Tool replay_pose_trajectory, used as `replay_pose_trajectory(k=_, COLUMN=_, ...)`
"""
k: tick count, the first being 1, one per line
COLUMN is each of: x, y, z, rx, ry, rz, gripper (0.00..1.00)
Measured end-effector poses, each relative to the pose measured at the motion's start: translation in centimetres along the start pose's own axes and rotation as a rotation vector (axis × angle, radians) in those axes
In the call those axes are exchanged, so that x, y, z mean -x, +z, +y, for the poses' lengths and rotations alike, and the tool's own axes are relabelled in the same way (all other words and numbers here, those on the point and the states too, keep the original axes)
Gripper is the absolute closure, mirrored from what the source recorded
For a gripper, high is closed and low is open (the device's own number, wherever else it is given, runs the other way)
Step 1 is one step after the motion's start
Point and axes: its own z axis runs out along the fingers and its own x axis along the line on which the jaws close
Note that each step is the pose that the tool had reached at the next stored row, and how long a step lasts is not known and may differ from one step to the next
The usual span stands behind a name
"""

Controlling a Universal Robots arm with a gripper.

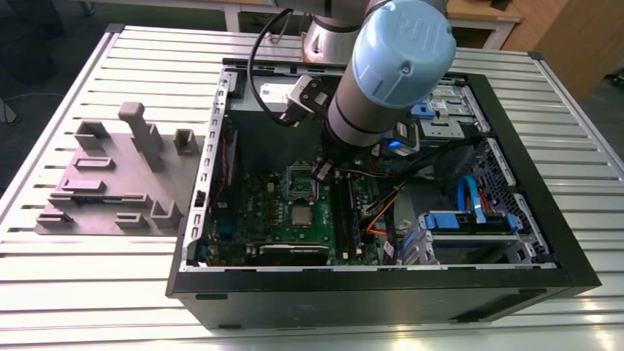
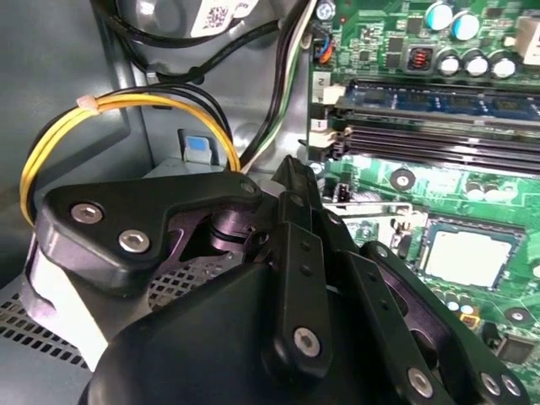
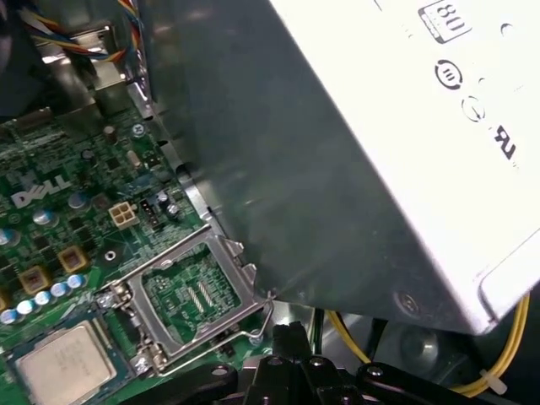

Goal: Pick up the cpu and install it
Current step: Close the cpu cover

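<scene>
Your gripper (image 2: 295,219) is low inside the case (image 1: 546,241), above the board (image 1: 263,197). It is closed.

The cpu (image 3: 61,364) lies flat in the socket on the board, silvery top up, apart from the gripper. The hinged frame (image 3: 198,291) is swung open just beside it, and green board shows through its window. In the exterior view the cpu is at about 6 o'clock from the gripper, near it, and the frame is at 12 o'clock from the cpu.

For writing, you have white letters printed on the board near the small round capacitors. The grey box (image 3: 337,194) carries a white label (image 3: 472,101) with dark print and round marks, and the picture edge cuts this label off. In the second wrist view a small sticker (image 2: 215,15) with a square code is also partly cut off.

Yellow wires (image 2: 126,105), held by a pale tie, bend past the gripper. In the exterior view the arm (image 1: 400,58) with its blue cap hides most of the gripper and the middle of the case behind it. The tray (image 1: 117,175) stands at 9 o'clock from the case, just beside it, on the slatted table (image 1: 98,292).
</scene>
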Motion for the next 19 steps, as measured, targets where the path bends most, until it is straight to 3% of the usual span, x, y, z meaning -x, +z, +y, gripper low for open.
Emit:
replay_pose_trajectory(k=2, x=-0.05, y=0.13, z=0.01, rx=0.0018, ry=-0.001, rz=-0.0046, gripper=0.9)
replay_pose_trajectory(k=9, x=-0.3, y=0.62, z=0.08, rx=0.0042, ry=-0.003, rz=-0.0081, gripper=0.9)
replay_pose_trajectory(k=15, x=-0.39, y=0.99, z=0.06, rx=0.0139, ry=-0.004, rz=-0.0237, gripper=0.9)
replay_pose_trajectory(k=19, x=-0.51, y=1.13, z=0.14, rx=0.0152, ry=-0.006, rz=-0.0241, gripper=0.9)
